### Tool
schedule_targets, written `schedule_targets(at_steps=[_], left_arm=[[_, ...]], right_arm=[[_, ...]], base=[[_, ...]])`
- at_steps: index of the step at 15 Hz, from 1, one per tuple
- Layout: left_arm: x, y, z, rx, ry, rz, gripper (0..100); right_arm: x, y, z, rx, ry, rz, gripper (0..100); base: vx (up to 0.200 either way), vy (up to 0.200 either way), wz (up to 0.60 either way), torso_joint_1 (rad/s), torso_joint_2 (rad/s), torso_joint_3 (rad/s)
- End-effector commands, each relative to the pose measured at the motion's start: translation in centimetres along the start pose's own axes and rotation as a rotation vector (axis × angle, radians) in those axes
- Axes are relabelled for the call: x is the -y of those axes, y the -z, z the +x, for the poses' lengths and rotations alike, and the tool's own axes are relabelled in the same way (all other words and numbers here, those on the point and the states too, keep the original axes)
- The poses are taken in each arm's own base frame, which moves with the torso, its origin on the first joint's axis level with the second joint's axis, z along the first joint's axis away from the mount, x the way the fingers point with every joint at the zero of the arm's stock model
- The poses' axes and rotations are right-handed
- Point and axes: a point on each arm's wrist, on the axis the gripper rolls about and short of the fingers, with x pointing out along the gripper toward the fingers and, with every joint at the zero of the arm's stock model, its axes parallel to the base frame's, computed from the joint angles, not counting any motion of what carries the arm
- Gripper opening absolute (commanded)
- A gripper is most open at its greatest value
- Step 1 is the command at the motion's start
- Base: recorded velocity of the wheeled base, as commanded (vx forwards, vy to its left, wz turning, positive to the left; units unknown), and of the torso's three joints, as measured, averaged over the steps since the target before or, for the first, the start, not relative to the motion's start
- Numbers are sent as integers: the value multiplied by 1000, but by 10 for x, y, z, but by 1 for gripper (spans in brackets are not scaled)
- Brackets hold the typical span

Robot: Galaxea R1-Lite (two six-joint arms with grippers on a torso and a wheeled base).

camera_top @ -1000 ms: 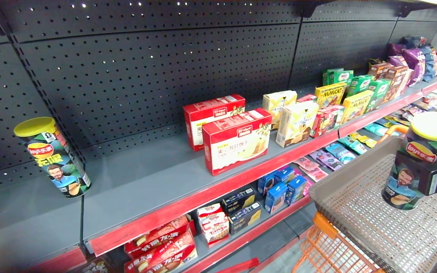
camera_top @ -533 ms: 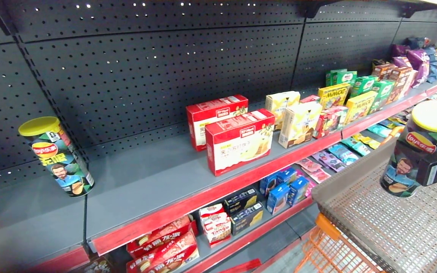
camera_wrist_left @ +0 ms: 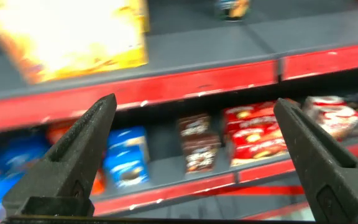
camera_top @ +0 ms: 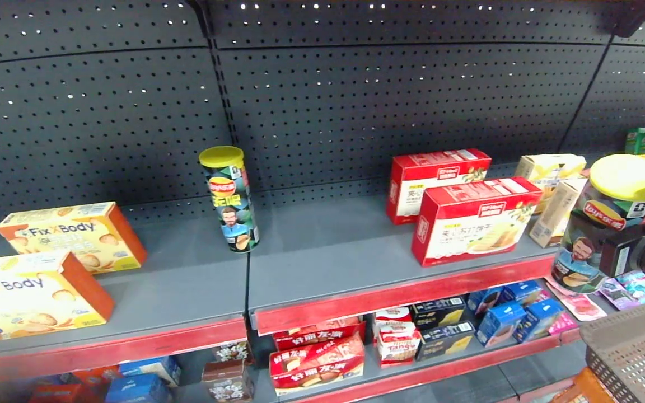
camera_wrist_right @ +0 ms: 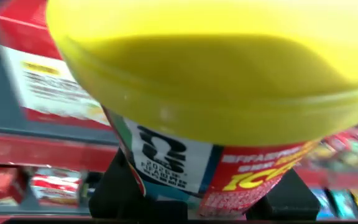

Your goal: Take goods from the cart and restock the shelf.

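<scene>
Chip can (camera_top: 583,254), yellow lid up, was clamped around its middle by my right pincer (camera_top: 619,252). It hung slightly tilted in front of the shelf (camera_top: 328,246), beside the cream boxes. My left pincer (camera_wrist_left: 194,102) was spread wide and held nothing.

Risks, as judged:
- The can's side could clip the front red box (camera_top: 473,218) on the way in and shove it back.
- The can's base could catch the shelf's red front lip if carried too low.
- A tall can released while tilted could topple.

Cream boxes (camera_top: 552,173) stood just behind the can. Bare shelf lay between the red box and a second can (camera_top: 230,198). Yellow boxes (camera_top: 70,235) sat far left.
</scene>
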Motion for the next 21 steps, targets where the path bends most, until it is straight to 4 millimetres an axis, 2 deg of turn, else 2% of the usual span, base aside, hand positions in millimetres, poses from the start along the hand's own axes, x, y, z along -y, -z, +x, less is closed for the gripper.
schedule_targets(at_steps=[1, 11, 14, 19, 21], left_arm=[[0, 0, 0, 0, 0, 0, 100], [0, 0, 0, 0, -3, -7, 100], [0, 0, 0, -2, -1, -7, 100], [0, 0, 0, 0, -1, -6, 100], [0, 0, 0, -2, -1, -6, 100]], right_arm=[[0, -1, -1, 3, 3, 0, 0], [1, -3, -2, 30, 10, -4, 0], [-1, -4, -2, 33, 1, -3, 0], [-6, -5, -2, 59, -16, -54, 0], [-9, -6, -1, 72, -28, -59, 0]], base=[[0, 0, 0, 0, 0, 0], [0, 0, 0, 0, 0, 0], [-200, 0, 0, 12, 4, -1], [0, 0, 0, 0, 0, 0], [0, 0, 600, 12, 7, -2]])
